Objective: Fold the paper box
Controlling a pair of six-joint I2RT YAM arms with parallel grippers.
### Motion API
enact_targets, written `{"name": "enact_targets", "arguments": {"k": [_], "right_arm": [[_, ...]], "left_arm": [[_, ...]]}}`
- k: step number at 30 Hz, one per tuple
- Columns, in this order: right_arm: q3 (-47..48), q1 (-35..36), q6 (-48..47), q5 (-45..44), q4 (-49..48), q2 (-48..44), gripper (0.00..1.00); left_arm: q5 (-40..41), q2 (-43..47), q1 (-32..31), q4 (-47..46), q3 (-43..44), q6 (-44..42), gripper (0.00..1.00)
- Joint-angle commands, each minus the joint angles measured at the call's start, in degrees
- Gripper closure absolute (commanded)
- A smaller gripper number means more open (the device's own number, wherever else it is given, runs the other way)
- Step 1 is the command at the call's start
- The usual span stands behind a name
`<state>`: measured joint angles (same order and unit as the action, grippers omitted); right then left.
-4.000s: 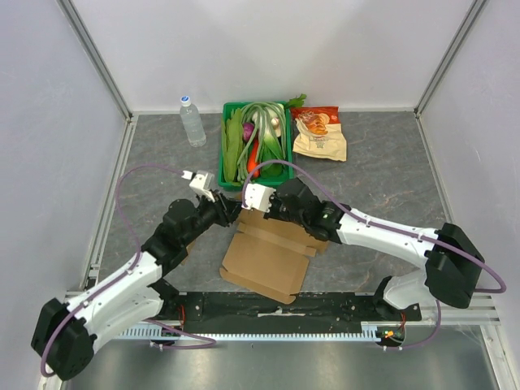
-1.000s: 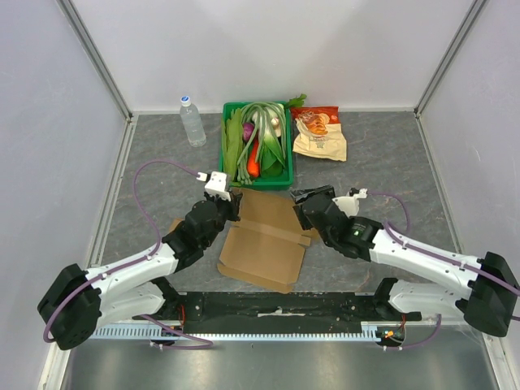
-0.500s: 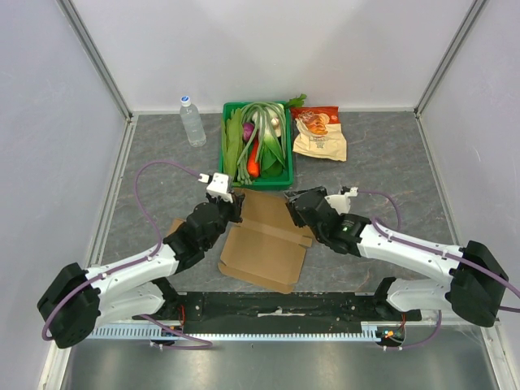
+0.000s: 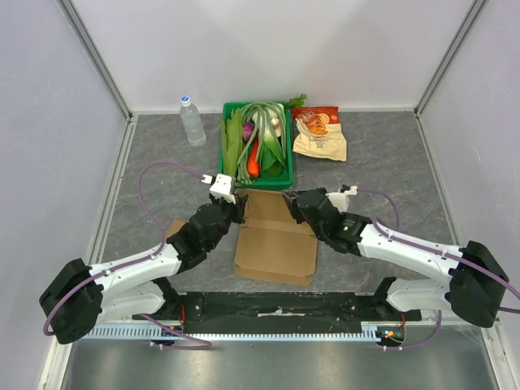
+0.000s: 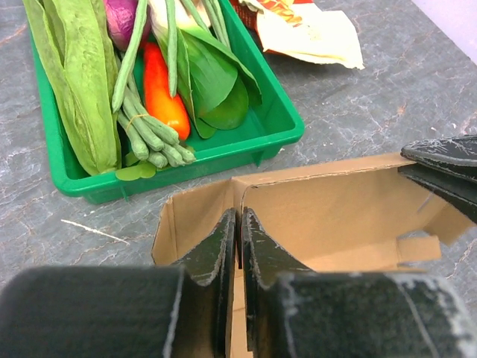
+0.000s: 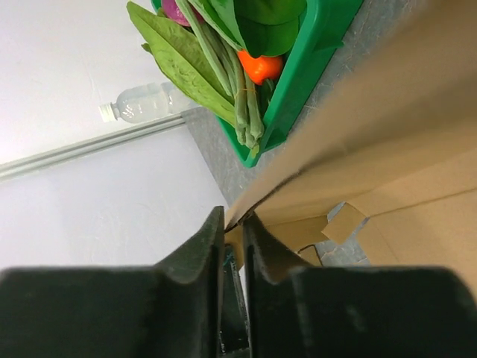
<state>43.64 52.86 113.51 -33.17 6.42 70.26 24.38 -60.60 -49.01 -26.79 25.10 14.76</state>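
The paper box (image 4: 275, 244) is brown cardboard, lying partly folded on the table's middle, its far wall (image 5: 328, 216) standing up. My left gripper (image 4: 238, 213) is at the box's far left corner. In the left wrist view it (image 5: 239, 215) is shut on the upright cardboard edge there. My right gripper (image 4: 294, 207) is at the far right corner. In the right wrist view it (image 6: 233, 218) pinches the edge of a cardboard wall (image 6: 387, 149). The right gripper's black fingers (image 5: 443, 160) also show at the box's right end in the left wrist view.
A green tray (image 4: 228, 138) of vegetables stands just behind the box, close to both grippers. A water bottle (image 4: 192, 120) stands to its left and a snack bag (image 4: 319, 134) lies to its right. Grey table surface surrounds the box.
The box has swung from a slanted lie to square with the table edge. My right gripper moved slightly right to the box's far right corner. The left gripper closed on the cardboard edge.
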Motion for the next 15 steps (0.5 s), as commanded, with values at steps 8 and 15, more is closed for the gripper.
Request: {"name": "enact_targets", "arguments": {"k": [8, 15], "right_arm": [[-8.13, -1.71, 20.96, 0.29, -8.69, -1.18, 1.0], [-13.04, -3.73, 16.83, 2.05, -11.25, -2.58, 1.0]], "left_arm": [[-1.7, 3.29, -0.47, 6.73, 2.23, 7.81, 0.66], [0.9, 17.34, -0.29, 21.94, 0.57, 15.81, 0.52]]}}
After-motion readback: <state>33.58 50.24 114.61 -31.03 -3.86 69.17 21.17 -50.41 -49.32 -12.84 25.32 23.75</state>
